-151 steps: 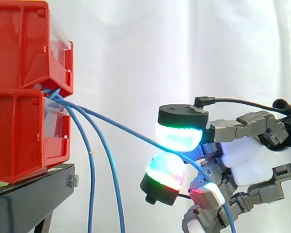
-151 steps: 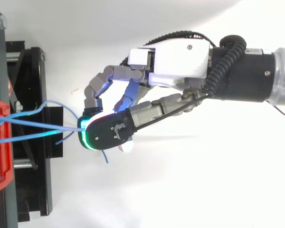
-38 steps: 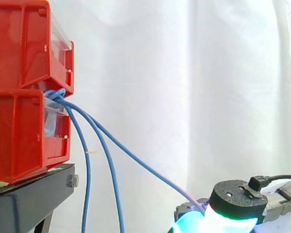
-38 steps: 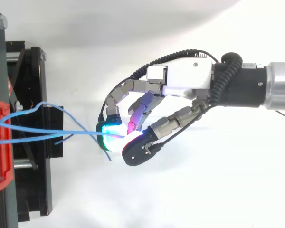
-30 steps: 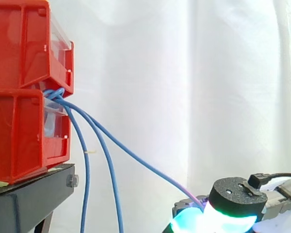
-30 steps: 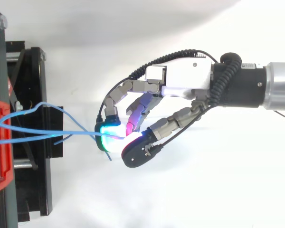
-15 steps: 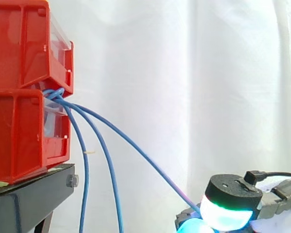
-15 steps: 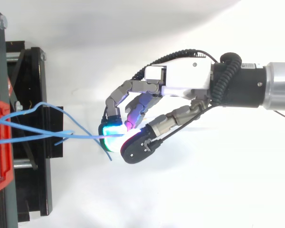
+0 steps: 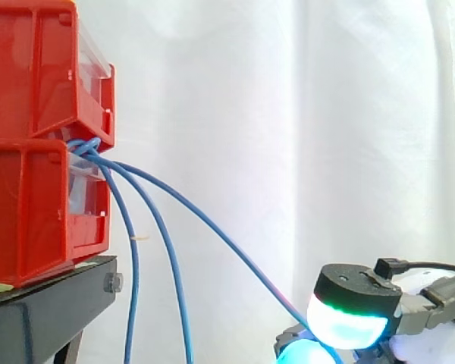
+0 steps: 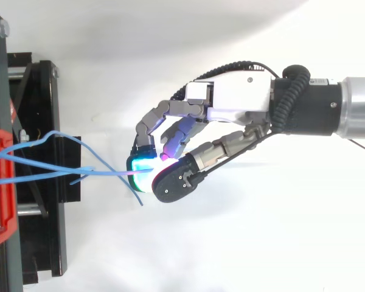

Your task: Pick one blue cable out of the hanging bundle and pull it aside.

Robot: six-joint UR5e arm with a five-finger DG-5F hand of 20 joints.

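Several thin blue cables come out from between the two stacked red bins (image 9: 38, 152). One blue cable (image 9: 212, 231) runs taut down to the right, away from the other two cables (image 9: 133, 265), which hang straight down beside the stand. The hand (image 10: 237, 100) comes in from the right in the top view and is shut on the pulled cable (image 10: 112, 173), pinching it between glowing cyan and green fingertips (image 9: 347, 318). A short free end of the cable (image 10: 137, 198) sticks out below the pinch.
The red bins rest on a black stand (image 9: 45, 311) at the left, also seen in the top view as a black frame (image 10: 39, 182). A white curtain (image 9: 326, 114) forms the backdrop.
The hand dropped low and drew back from the bins over the past five seconds, keeping the cable pinched. In the last second it rose slightly and the thumb closed tighter.
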